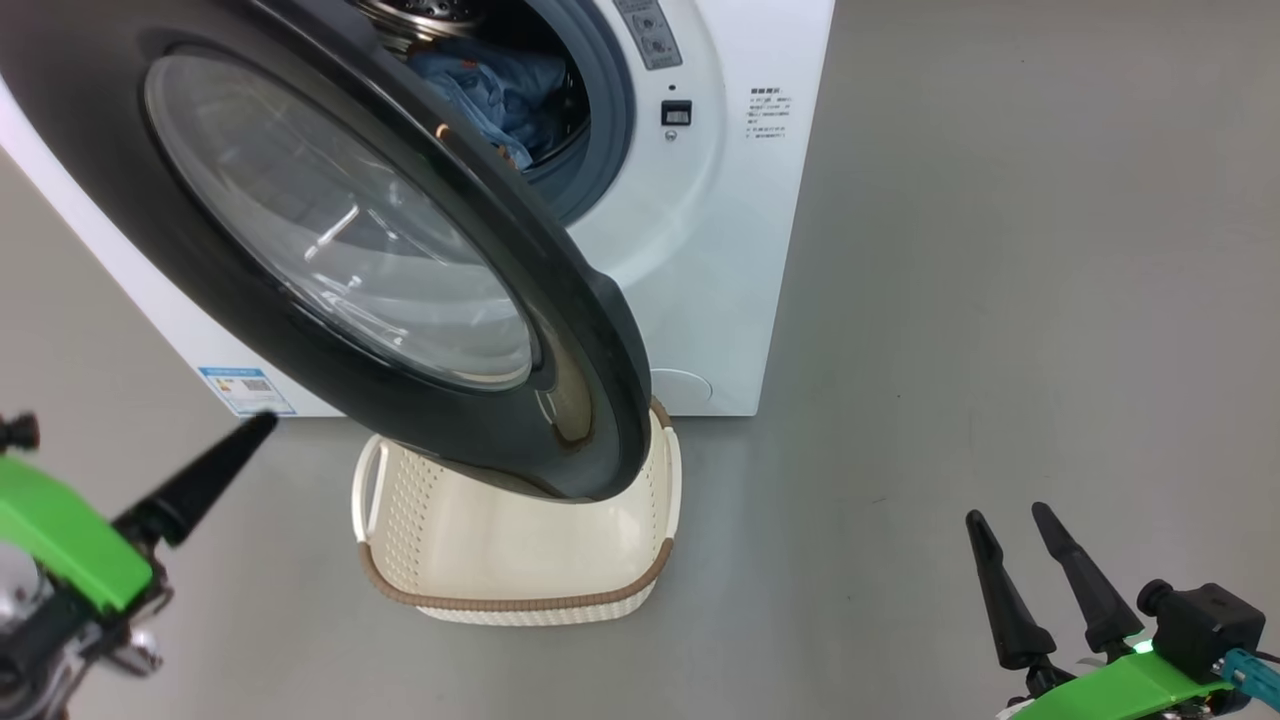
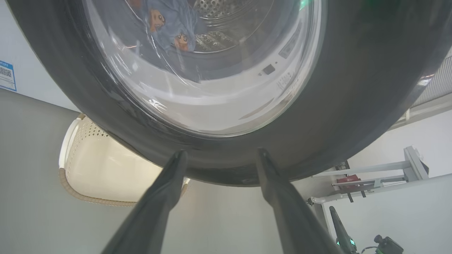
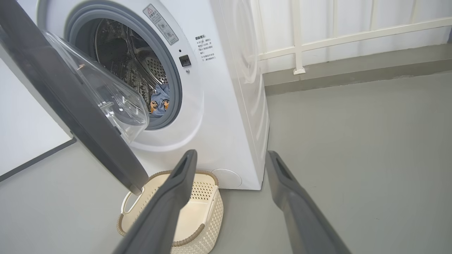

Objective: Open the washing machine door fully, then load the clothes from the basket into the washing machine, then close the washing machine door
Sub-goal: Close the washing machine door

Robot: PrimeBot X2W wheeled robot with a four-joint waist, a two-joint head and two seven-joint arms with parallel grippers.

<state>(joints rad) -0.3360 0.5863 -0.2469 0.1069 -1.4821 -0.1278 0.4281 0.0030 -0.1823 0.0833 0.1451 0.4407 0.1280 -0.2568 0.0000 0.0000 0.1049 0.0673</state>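
Note:
The washing machine point(image 1: 720, 250) point(image 3: 226, 106) stands with its door point(image 1: 560, 300) point(image 3: 70, 98) partly swung out, the black rim hanging over the basket point(image 1: 520, 600) point(image 3: 197, 240). The blue clothes point(image 1: 490, 90) point(image 3: 159, 100) lie inside the drum, and show through the door glass point(image 2: 166, 21). What shows of the basket's inside is bare. My left gripper point(image 2: 220, 153) point(image 1: 262, 422) stands open, its tips close to the lower outer rim of the door point(image 2: 353, 88); whether they touch it I cannot tell. My right gripper point(image 1: 1008, 515) point(image 3: 231, 152) is open, low on the right and away from the machine.
Grey floor stretches wide to the right of the machine. A white railing point(image 3: 296, 42) runs along the wall behind. A white frame point(image 2: 370, 173) stands off to the side. A blue label point(image 1: 245, 388) marks the machine's lower corner.

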